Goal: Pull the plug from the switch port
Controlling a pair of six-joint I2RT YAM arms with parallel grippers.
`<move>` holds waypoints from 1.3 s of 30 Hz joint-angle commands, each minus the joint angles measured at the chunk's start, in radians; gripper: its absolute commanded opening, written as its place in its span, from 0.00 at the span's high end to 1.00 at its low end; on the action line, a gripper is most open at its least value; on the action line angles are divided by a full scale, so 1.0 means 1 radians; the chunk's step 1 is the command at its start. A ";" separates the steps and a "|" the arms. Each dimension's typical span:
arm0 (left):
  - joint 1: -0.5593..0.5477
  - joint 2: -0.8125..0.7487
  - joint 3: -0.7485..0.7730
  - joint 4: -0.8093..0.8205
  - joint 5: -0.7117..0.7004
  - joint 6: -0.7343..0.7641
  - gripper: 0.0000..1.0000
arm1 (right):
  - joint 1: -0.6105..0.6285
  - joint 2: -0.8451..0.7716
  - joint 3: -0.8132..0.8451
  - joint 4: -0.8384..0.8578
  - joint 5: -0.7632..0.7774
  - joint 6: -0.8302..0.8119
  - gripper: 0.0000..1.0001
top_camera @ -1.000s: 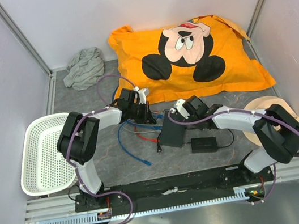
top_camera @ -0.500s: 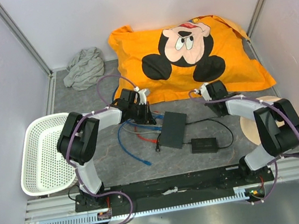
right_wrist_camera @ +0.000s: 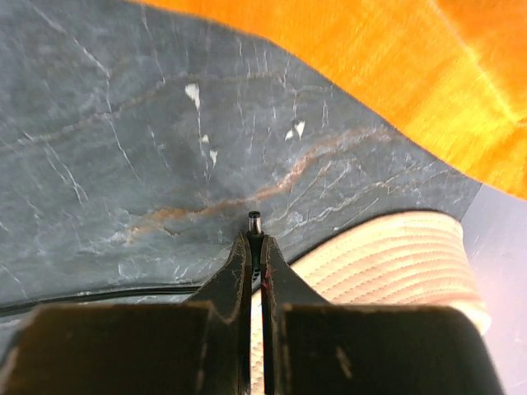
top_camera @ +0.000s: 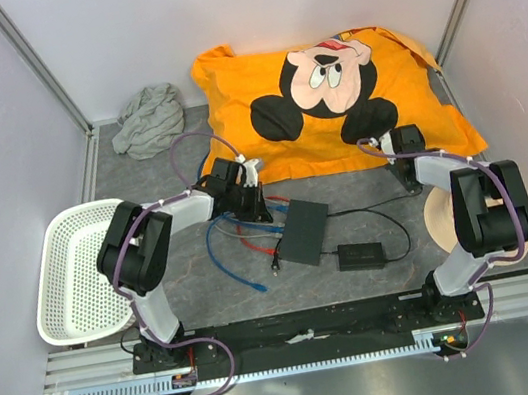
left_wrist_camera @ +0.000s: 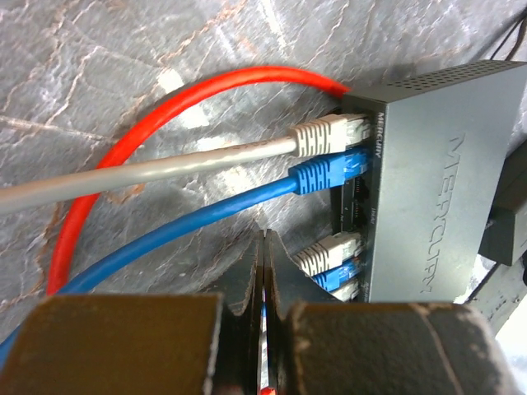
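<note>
though clear of the switch [top_camera: 306, 232], right gripper [right_wrist_camera: 257, 247] tight on plug [right_wrist_camera: 255, 220]

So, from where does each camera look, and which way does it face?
Top: fixed above and behind, faces down on the table; left arm, right arm show.
Left wrist: on left arm, faces along shut left gripper to the switch; fingers show.
Right wrist: on right arm, faces along right gripper, shut on plug, to the pillow.
Shared: top and left wrist show the switch.
</note>
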 commanded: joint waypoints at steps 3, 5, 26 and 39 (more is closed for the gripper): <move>-0.001 -0.033 -0.011 -0.034 -0.020 0.045 0.98 | 0.002 0.029 0.086 -0.034 0.005 0.031 1.00; -0.001 -0.038 -0.008 -0.034 -0.020 0.047 0.98 | 0.001 0.033 0.110 -0.063 -0.010 0.058 1.00; 0.048 -0.317 -0.064 -0.129 0.024 0.173 0.94 | 0.042 -0.052 0.311 -0.287 -0.368 0.243 0.24; 0.095 -0.098 0.194 -0.191 0.247 0.280 0.45 | 0.286 -0.036 0.351 -0.444 -0.987 0.324 0.15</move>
